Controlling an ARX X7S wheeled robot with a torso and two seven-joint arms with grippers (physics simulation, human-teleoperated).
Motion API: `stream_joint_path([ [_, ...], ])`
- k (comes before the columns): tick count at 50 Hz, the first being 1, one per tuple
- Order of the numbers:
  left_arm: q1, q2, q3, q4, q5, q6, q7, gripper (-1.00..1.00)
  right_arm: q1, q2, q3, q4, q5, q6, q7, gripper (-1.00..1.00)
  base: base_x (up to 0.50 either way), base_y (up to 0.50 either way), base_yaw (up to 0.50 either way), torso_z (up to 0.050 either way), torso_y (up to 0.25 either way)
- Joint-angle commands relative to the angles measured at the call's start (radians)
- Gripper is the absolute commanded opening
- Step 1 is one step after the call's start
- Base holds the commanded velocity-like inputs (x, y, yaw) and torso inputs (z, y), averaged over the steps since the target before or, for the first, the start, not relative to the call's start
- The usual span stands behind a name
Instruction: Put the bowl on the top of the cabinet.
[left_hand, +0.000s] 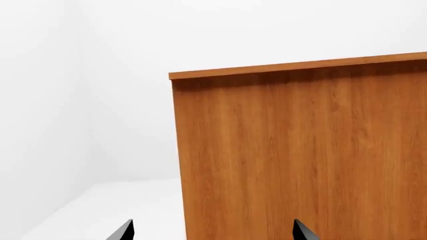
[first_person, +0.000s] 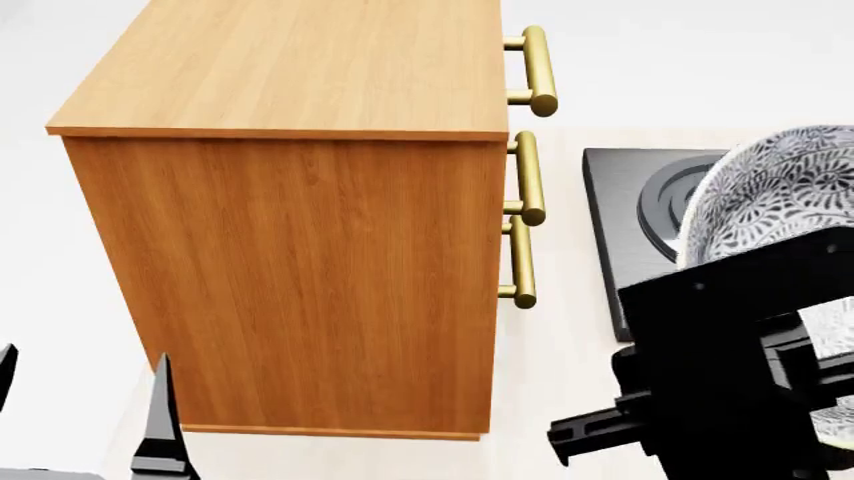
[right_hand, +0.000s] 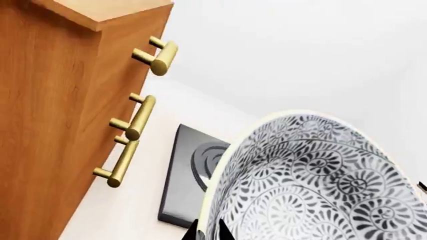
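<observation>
Bowl (first_person: 774, 190) was white with dense grey floral pattern, tilted, raised at right of cabinet (first_person: 307, 280). Cabinet stood upright: orange-brown sides, lighter wood top, three brass bar handles facing right.

Bare simulated kitchen-like room: wooden cabinet (first_person: 307, 250), black cooktop (first_person: 641, 230), blank white walls (left_hand: 100, 50).

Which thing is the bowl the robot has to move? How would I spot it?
Find the tall orange-brown cabinet with three brass handles. Right of it, above a flat black square base, the right gripper holds the bowl up. It is the only round white thing, covered in tiny grey flowers.
</observation>
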Motion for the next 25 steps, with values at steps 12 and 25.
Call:
stream_joint_path([
  [12,-0.007,0.0,0.015,-0.006,0.004,0.001,-0.003,1.0,0.689,0.009,-0.329,0.377,0.625,0.037,0.483,-1.0,0.0,0.0,0.0,0.0,0.0],
  [25,-0.01,-0.005,0.015,0.004,0.001,-0.009,-0.007,1.0,0.946,-0.086,-0.507,0.612,0.656,0.033,0.51,-1.0,0.0,0.0,0.0,0.0,0.001],
])
